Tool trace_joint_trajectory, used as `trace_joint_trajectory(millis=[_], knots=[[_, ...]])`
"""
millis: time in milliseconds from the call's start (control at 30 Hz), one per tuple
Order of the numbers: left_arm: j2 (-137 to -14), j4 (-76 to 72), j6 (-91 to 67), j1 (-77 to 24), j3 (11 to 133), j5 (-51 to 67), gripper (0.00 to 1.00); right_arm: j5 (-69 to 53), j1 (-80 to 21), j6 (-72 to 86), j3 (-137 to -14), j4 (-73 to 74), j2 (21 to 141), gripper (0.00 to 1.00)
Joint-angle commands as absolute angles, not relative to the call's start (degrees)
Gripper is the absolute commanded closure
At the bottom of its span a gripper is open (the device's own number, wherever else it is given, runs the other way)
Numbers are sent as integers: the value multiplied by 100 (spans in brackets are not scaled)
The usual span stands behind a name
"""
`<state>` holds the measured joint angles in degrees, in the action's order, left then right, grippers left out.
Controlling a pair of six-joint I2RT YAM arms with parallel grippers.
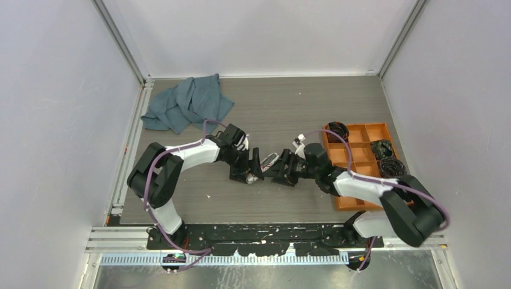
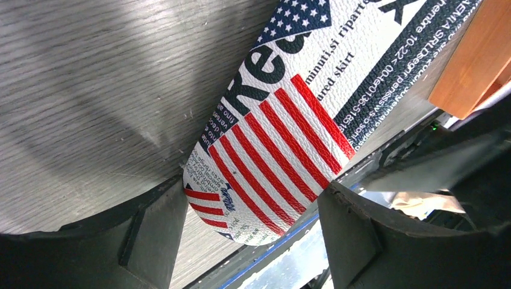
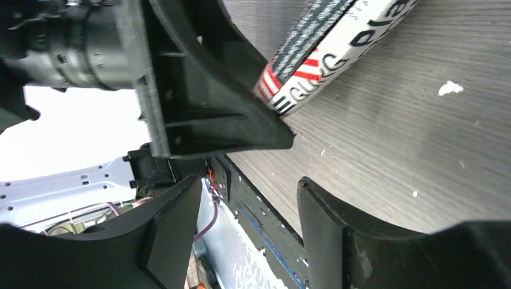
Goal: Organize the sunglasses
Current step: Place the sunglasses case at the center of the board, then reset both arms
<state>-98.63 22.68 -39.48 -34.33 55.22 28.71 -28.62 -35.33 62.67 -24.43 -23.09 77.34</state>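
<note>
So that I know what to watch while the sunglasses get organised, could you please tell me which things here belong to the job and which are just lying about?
Job: case, between the left hand's fingers; right hand, open beside it; perhaps the tray. The sunglasses are not visible.
Lying about: cloth; black coils in the tray.

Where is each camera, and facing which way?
Top: fixed above and behind the bases, looking down on the table, cloth and tray; left arm and right arm show.
Left wrist: on the left arm, looking past its jaws at the printed case between them.
Right wrist: on the right arm, looking low across the table past its open jaws; the left arm's jaws intrude.
Shared: all three show the case.
</note>
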Motion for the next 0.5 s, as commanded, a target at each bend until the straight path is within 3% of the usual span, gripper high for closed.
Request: trace_joint_trajectory(millis=[0,267,467], knots=[[-9628,2569,-3746,-3651,5702,2360,22,-2343,-3332,5563,-2709,-609,6530,34],[-8323,3631,-3319,-3937,6004,1921,13,637,-2775,5172,-3202,2643,3968,26],[-7313,3825,-3247,-3937,6101,1565,12,2418,-2772,4662,-4440,4394,3360,16]])
